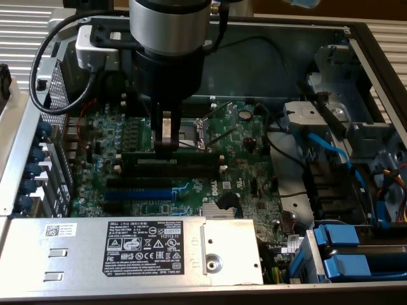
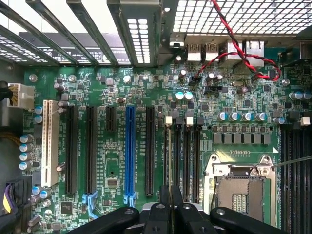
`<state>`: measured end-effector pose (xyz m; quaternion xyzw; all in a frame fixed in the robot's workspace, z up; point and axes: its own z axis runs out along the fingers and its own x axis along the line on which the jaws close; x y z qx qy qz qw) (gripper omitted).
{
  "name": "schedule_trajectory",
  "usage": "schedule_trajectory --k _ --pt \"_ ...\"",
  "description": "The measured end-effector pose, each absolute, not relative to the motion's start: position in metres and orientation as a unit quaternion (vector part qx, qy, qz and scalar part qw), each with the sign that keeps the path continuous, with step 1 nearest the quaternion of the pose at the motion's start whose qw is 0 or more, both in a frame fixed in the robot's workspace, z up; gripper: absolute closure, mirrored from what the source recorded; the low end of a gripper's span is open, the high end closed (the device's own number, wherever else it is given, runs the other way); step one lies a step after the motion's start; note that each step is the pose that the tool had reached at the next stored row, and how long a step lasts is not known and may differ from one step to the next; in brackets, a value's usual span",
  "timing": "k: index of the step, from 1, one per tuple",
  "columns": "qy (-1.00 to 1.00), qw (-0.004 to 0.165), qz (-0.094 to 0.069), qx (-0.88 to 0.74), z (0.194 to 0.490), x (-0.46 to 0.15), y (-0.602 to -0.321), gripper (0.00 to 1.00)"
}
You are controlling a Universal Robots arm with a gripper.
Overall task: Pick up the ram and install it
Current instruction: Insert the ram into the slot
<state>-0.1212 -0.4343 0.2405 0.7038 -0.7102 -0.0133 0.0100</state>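
While the gripper clamps the ram, a green motherboard lies in the open case.

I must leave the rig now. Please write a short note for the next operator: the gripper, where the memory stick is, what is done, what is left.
Gripper: shut on the ram, holding its top edge near the middle.
Ram: upright on its long edge, lined up along the black memory slots on the motherboard.
Done: ram picked up and brought to the slots.
Left: I cannot tell whether it is pressed fully in; the gripper has not let go.
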Motion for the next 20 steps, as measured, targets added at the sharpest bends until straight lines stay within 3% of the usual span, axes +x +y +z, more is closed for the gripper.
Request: schedule_trajectory --k 20 --pt "-0.712 0.010 -0.014 0.702 0.2387 -0.1212 -0.4340 0.88"
